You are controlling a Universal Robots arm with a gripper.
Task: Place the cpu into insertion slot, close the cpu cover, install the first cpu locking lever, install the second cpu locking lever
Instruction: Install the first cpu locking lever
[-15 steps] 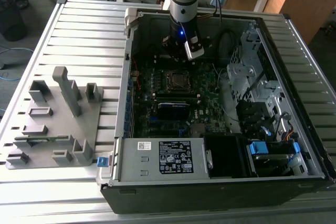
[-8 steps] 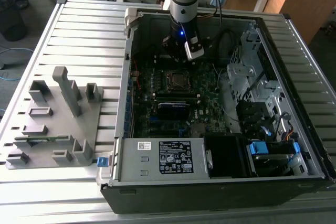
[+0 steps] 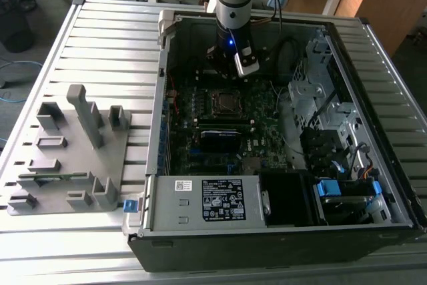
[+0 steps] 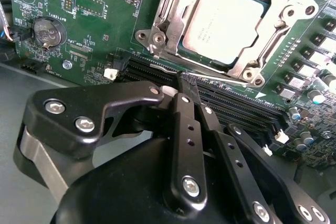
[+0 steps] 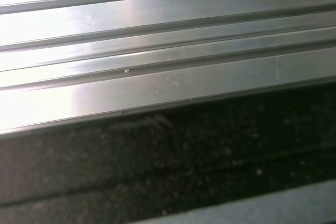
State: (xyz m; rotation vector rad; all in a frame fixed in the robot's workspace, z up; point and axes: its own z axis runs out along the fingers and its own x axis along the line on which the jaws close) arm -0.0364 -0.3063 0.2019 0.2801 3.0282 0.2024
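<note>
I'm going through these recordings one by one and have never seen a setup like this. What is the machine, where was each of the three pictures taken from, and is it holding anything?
The machine is a single robot arm reaching down into an open computer case that lies on a slatted metal table. The exterior view looks at the whole scene from off the arm. Toward that view's left, a grey plastic fixture sits on the table.

The two wrist views come from cameras riding on the arm. The second wrist view looks past the black gripper at the green motherboard: the cpu already sits in its socket, and the cpu cover frames it. The fingers look closed, holding nothing. The first wrist view shows metal slats.
</note>
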